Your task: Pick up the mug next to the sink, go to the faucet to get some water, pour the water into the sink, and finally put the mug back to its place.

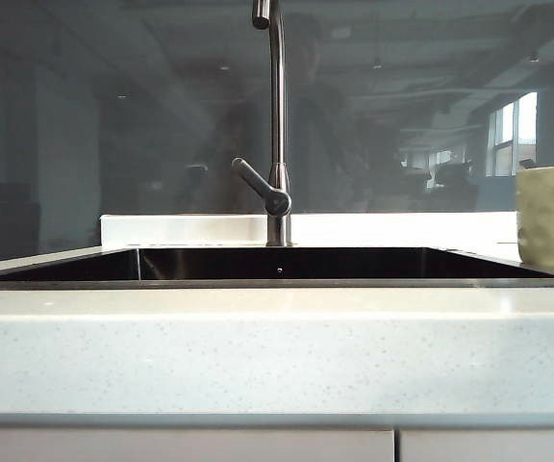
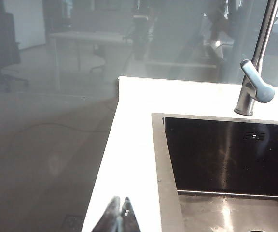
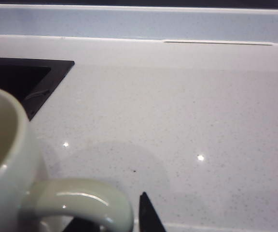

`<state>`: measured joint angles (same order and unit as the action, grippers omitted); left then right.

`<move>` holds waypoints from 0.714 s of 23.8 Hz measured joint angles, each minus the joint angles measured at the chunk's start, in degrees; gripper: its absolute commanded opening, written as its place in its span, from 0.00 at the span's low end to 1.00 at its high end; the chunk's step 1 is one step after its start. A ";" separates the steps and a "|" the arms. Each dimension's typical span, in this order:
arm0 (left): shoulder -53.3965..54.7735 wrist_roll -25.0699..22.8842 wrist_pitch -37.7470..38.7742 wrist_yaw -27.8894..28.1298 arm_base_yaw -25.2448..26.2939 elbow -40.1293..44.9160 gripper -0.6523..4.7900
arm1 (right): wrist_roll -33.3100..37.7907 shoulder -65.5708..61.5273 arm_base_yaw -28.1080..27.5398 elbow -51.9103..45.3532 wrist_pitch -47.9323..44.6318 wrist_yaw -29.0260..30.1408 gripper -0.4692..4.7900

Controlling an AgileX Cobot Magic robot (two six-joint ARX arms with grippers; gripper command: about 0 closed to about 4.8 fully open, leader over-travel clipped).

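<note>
Here, right gripper beside mug handle.

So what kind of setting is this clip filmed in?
Probably a kitchen-style counter in an office or lab: a black sink set in a white speckled countertop, a steel faucet, and a mug beside the basin.

Mug, just beside the right gripper: glossy glazed ceramic, dimpled. Countertop beyond it: white speckled stone-like surface, smooth. Sink beside the left gripper: glossy black, thin metal rim. Faucet: brushed steel.
</note>
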<state>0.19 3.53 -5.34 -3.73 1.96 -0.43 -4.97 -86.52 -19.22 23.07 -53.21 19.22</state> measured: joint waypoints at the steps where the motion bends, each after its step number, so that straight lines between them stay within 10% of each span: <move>1: 0.00 0.00 0.00 -0.02 0.00 0.00 0.11 | 0.02 0.00 -0.02 0.13 -0.04 0.02 0.28; 6: 0.00 0.00 0.00 -0.02 0.00 0.00 0.11 | 0.39 -0.17 -0.02 1.40 -0.31 0.15 0.09; 17: 0.61 3.61 0.00 -2.75 0.00 0.00 0.11 | 9.81 1.88 5.79 6.03 2.97 -0.57 0.09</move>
<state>0.80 7.14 -5.34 -6.48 1.96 -0.43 4.84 -84.64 -13.43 29.10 -50.24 18.65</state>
